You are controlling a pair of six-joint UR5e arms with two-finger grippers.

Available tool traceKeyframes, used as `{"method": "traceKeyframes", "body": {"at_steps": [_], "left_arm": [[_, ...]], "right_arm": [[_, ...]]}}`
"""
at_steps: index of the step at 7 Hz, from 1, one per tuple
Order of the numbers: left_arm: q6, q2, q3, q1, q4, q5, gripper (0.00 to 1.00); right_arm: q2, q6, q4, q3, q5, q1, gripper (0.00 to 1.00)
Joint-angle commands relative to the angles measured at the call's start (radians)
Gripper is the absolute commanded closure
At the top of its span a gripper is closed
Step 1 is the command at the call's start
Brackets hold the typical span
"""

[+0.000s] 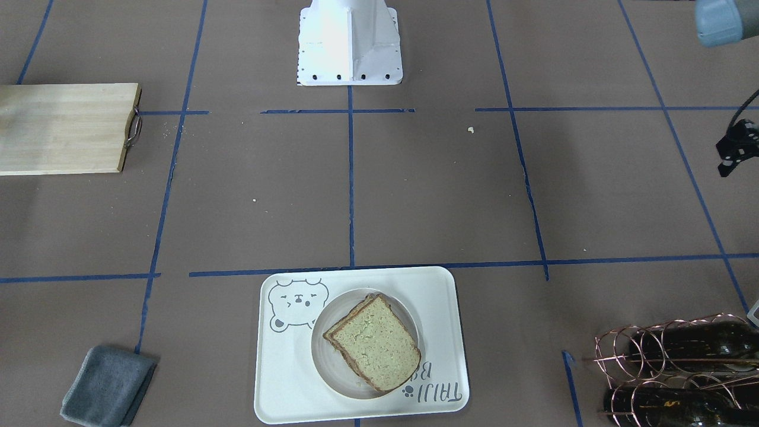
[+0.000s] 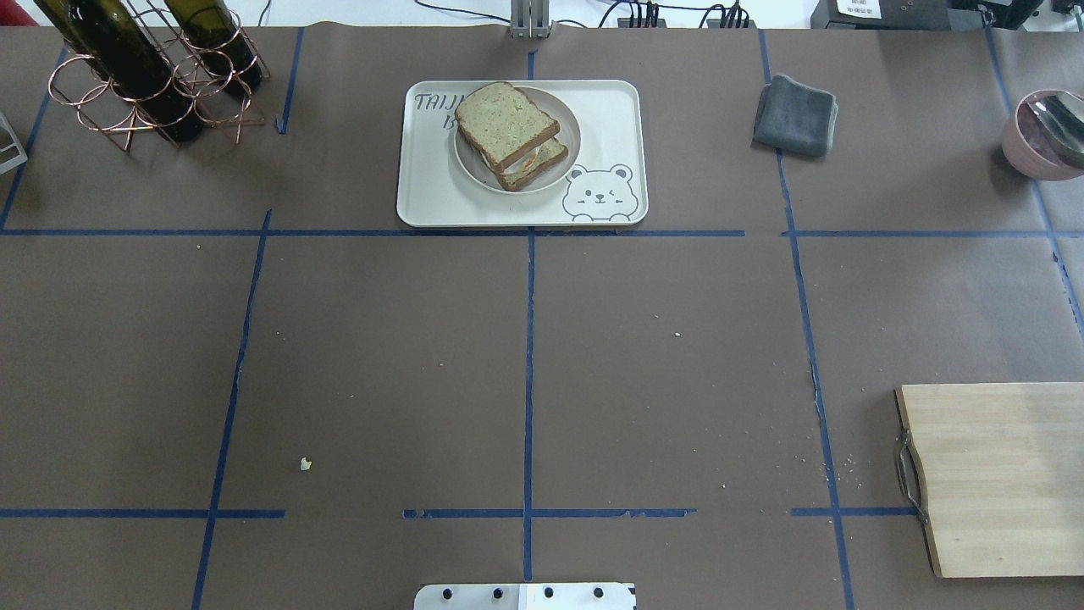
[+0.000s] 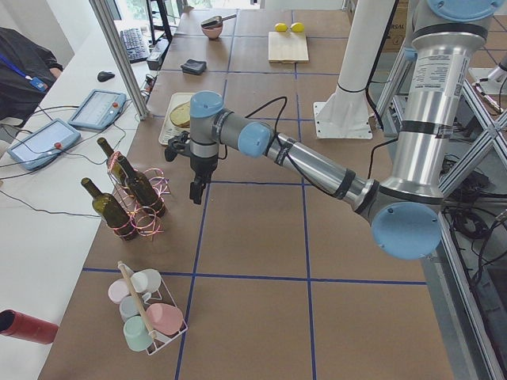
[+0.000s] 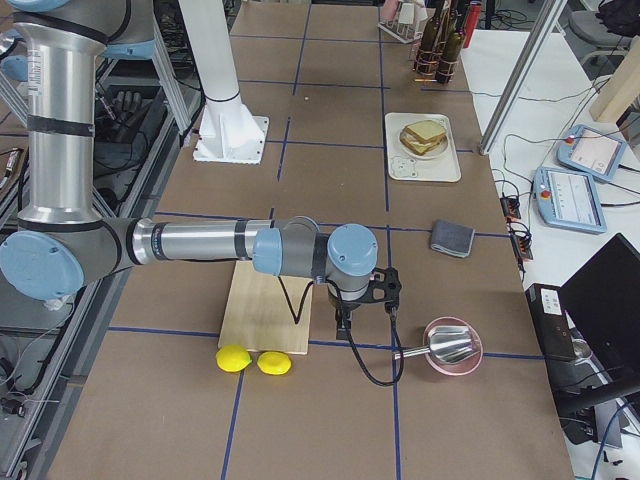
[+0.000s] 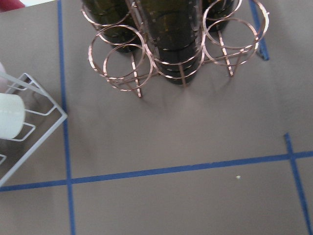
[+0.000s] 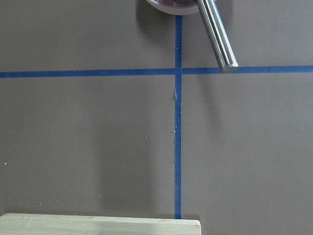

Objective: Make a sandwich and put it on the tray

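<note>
The sandwich (image 2: pixel 508 131), two bread slices with a bit of white and orange egg showing between them, lies on a small round white plate (image 2: pixel 563 119) on the cream bear tray (image 2: pixel 610 110) at the far middle of the table. It also shows in the front view (image 1: pixel 373 341) on the tray (image 1: pixel 284 379). My left gripper (image 3: pixel 196 190) hangs over the table near the wine rack, far from the tray; only a black part of it shows at the front view's right edge (image 1: pixel 735 151). My right gripper (image 4: pixel 345 325) hangs between the cutting board and the pink bowl. Both are open.
A copper rack with wine bottles (image 2: pixel 152 76) stands at the far left. A grey cloth (image 2: pixel 796 114) lies right of the tray. A pink bowl with a metal scoop (image 2: pixel 1042 131) and a wooden cutting board (image 2: pixel 999 474) are on the right. Two lemons (image 4: pixel 250 360) lie beyond the board.
</note>
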Motion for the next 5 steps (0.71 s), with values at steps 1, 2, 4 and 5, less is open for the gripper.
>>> {"method": "traceKeyframes", "body": {"at_steps": [1,2,4,5], "left_arm": [[0.24,0.097,0.103,-0.116,-0.004,-0.081,0.0],[0.314,0.134,0.15,-0.138,-0.024,-0.096,0.0],[0.307,0.169,0.175,-0.146,-0.087,-0.142,0.0],[0.304,0.171,0.178,-0.146,-0.086,-0.145,0.0]], "right_arm": [[0.001,0.0,0.001,0.001,0.002,0.0,0.0],[-0.001,0.0,0.001,-0.001,0.002,0.0,0.0],[-0.003,0.0,0.001,-0.004,0.001,0.0,0.0],[-0.003,0.0,0.001,-0.004,-0.001,0.0,0.0]]}}
